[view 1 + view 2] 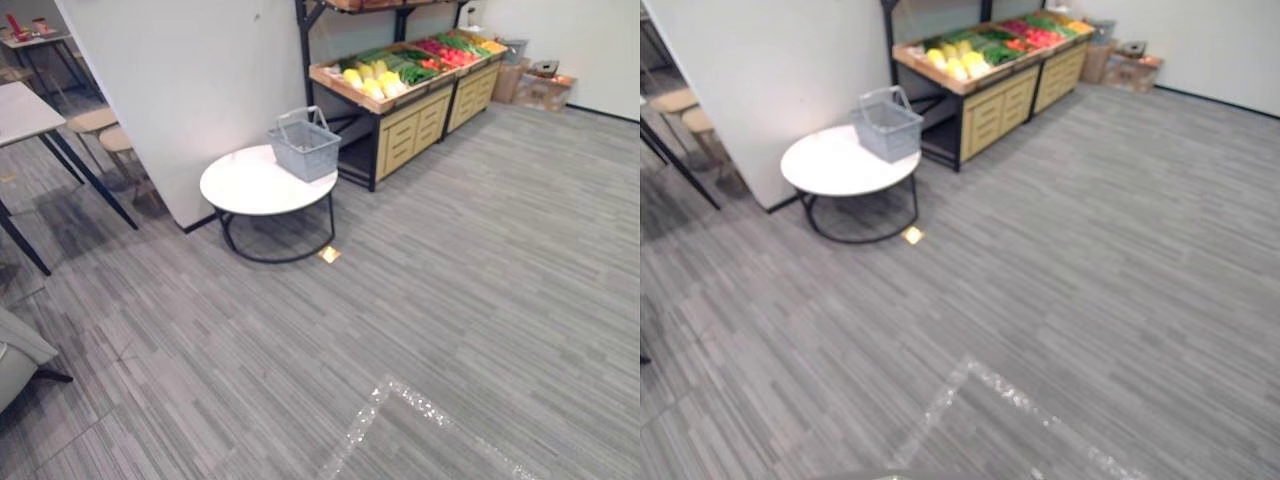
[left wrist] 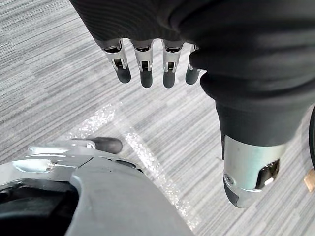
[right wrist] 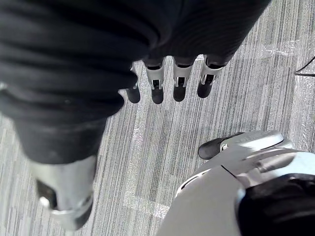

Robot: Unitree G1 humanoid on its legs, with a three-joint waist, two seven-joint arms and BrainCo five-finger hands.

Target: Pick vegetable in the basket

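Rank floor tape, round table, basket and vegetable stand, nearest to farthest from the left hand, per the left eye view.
1. Floor tape, below the left hand.
2. Round table, ahead.
3. Basket, on its far side.
4. Vegetable stand, beyond.

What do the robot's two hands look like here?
The left hand and right hand match: a dark ribbed cover over back and wrist, silver fingers ending in rounded dark tips, and a thicker silver thumb with a dark tip.

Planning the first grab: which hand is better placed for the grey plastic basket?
Left hand, marginally: it and the right hand hang open, far off, but the grey plastic basket sits left of centre.
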